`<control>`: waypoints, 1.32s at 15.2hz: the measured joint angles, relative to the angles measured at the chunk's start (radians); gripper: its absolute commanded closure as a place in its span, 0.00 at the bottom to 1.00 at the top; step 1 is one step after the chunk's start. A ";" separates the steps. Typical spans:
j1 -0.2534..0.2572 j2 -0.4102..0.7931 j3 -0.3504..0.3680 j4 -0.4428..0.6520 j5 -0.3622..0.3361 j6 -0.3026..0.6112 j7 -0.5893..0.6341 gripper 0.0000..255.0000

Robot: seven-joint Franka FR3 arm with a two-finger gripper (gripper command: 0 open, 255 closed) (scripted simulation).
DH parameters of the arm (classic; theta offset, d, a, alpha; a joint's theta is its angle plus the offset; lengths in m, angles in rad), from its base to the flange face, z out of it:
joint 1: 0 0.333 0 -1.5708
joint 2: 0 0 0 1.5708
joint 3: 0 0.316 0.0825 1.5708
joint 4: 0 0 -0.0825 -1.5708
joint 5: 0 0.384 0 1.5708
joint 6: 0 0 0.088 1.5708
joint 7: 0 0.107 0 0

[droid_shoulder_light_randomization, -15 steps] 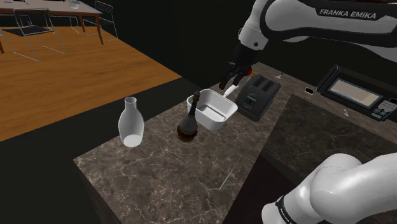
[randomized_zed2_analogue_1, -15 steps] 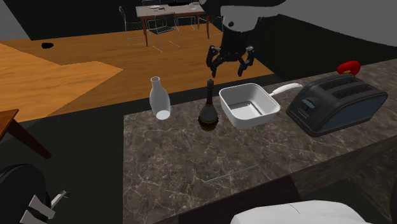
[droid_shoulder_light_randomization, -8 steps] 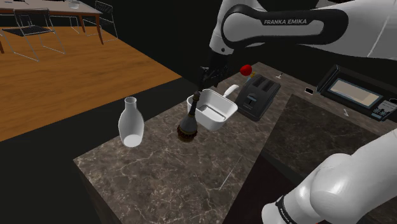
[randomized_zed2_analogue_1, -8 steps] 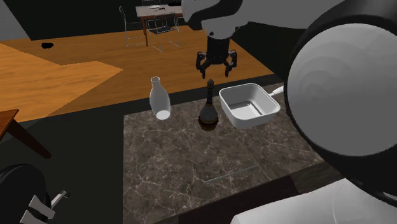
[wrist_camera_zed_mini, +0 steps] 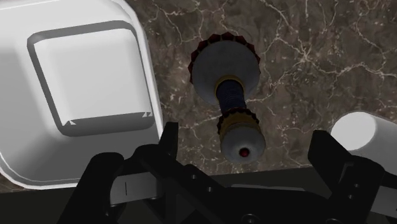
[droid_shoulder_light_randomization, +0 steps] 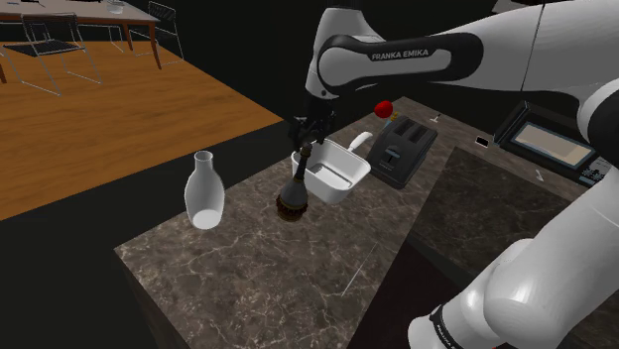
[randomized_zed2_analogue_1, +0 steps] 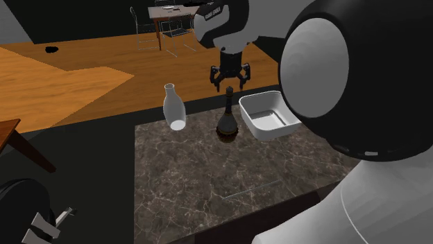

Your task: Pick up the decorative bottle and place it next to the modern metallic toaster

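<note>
Over the bench (droid_shoulder_light_randomization: pixel 268 283): the jaws hang spread wide just above the stopper of the dark bottle (droid_shoulder_light_randomization: pixel 294 194), touching nothing.
Bottle: upright on the bench, with a round belly and a thin neck. It stands just beside the white dish (droid_shoulder_light_randomization: pixel 333 174) with a gap between them; the toaster (droid_shoulder_light_randomization: pixel 401 151) sits beyond that dish.
Tipping risk: the neck is slim and tall, so a descent slightly off centre would probably knock it over.
Dish risk: the dish rim lies near one jaw in the wrist view, and coming down could catch it and shove the dish into the bottle.
Grip risk: closing on the narrow neck likely lets the heavy belly swing or slip.
Carry risk: the way to the toaster crosses the dish, so a low lift would clip its rim.
</note>
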 measured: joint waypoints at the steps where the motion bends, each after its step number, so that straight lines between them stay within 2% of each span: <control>1: 0.000 0.002 0.000 -0.013 -0.001 0.014 0.001 0.00; 9: 0.000 0.013 -0.001 -0.033 -0.003 0.047 0.001 0.00; 10: 0.000 0.013 -0.001 -0.033 -0.003 0.047 0.001 1.00; 20: 0.000 0.013 -0.001 -0.034 -0.003 0.047 0.001 1.00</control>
